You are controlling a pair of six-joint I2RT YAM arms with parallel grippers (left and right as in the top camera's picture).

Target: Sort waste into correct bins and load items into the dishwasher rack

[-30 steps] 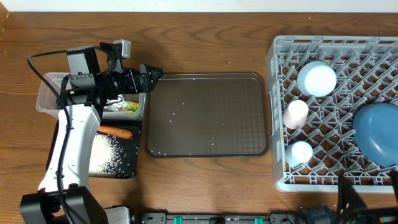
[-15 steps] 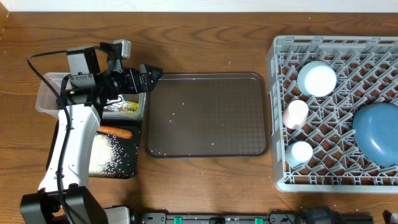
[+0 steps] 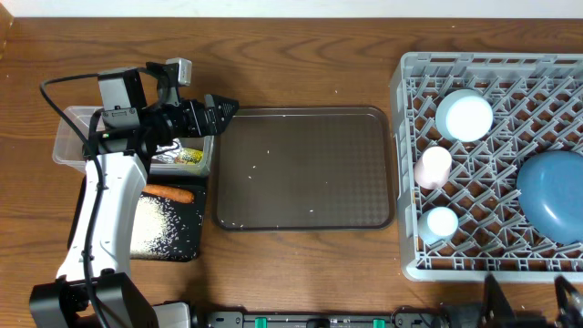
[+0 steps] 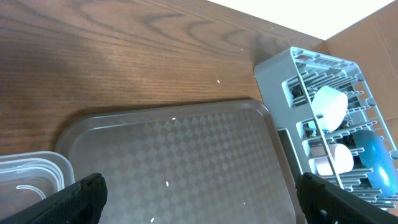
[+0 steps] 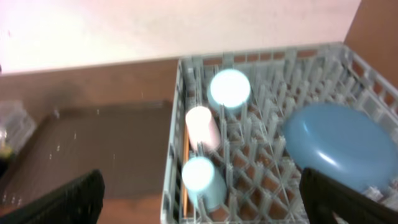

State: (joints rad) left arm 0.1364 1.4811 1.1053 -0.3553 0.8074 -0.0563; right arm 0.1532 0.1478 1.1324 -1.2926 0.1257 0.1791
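Observation:
My left gripper is open and empty over the left edge of the brown serving tray. Behind it, the clear tub holds silver foil and a yellow-green wrapper. The tissue is hidden. The black tray holds the carrot and rice. The grey rack holds the white bowl, pinkish cup, light blue cup and blue plate. My right gripper is open and empty, high above the rack's near edge. Chopsticks lie along the rack's left wall.
The brown serving tray carries a few scattered rice grains. Bare wooden table surrounds everything. The left arm's white link lies over the black tray and the tub.
The right arm's tips at the bottom edge of the overhead view dropped almost out of sight and then came back into view. The left arm and all objects have not moved.

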